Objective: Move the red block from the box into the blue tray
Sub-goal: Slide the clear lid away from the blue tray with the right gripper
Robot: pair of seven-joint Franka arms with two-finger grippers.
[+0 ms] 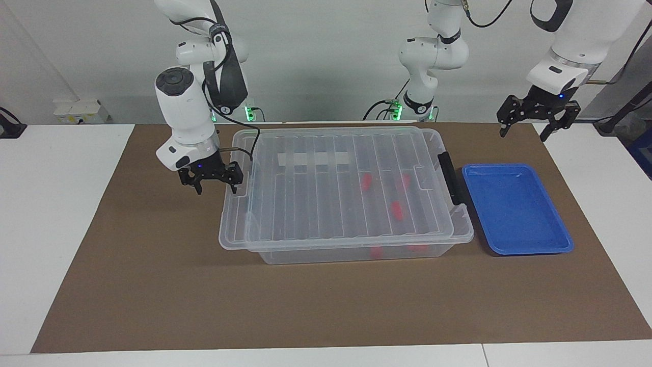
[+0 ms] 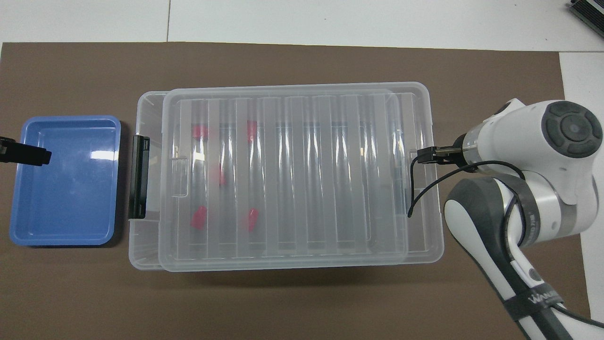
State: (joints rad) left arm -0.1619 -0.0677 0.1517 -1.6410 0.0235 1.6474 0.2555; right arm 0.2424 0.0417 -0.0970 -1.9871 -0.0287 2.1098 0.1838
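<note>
The box (image 1: 232,239) is a large clear bin in the middle of the brown mat, with its ribbed clear lid (image 1: 331,204) lying on top. Small red blocks (image 1: 396,210) show through the lid, toward the tray's end; they also show in the overhead view (image 2: 222,177). The blue tray (image 1: 514,209) stands empty beside the box's black handle (image 1: 451,178). My right gripper (image 1: 215,184) is open and empty, low at the box's other end, beside the rim (image 2: 427,155). My left gripper (image 1: 527,130) is open and empty, raised over the tray's outer end (image 2: 28,155).
The brown mat (image 1: 153,285) covers most of the white table. A pale strip (image 1: 315,159) of reflected light lies across the lid. A cable from the right arm hangs over the box's end rim (image 2: 413,189).
</note>
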